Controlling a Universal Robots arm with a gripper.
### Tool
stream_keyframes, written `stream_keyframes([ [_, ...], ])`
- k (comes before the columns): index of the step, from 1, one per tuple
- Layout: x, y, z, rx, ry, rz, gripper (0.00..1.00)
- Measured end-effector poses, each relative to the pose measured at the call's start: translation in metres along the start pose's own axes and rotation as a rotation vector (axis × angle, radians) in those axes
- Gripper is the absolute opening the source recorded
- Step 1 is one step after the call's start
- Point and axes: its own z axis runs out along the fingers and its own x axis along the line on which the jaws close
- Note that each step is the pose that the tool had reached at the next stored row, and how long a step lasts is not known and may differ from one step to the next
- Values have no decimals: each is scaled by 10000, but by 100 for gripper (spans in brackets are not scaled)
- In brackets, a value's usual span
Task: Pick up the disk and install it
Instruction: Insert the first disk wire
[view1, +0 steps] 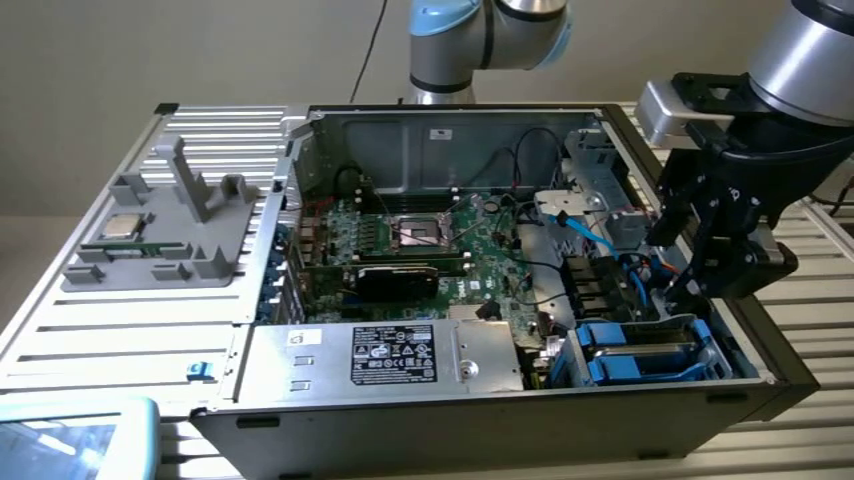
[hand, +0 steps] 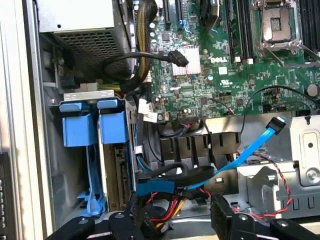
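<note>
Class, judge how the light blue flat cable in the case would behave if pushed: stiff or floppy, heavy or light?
Probably floppy: the blue cable bends in a loose curve instead of holding a line. Likely light, being thin and flat. Its connector end looks unplugged, so a push would probably swing it aside.

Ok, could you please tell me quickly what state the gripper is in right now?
Gripper: open, holding nothing, above the open computer case.
</note>
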Motion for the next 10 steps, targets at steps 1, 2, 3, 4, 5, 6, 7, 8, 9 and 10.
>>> stream_keyframes([
  [1, -2, 0, 13, 0, -20, 26, 65],
  [2, -3, 1, 23, 0, -38, 64, 65],
  [3, -3, 1, 24, 1, -40, 84, 65],
  [4, -3, 1, 24, 1, -39, 84, 65],
  [5, -3, 1, 24, 1, -39, 85, 65],
  [6, -3, 8, 28, 6, -43, 116, 65],
  [7, -3, 12, 32, 16, -48, 170, 65],
  [8, -2, 15, 34, 29, -54, 231, 65],
  [9, -2, 19, 34, 42, -61, 286, 65],
  [10, -2, 23, 35, 59, -85, 329, 65],
])
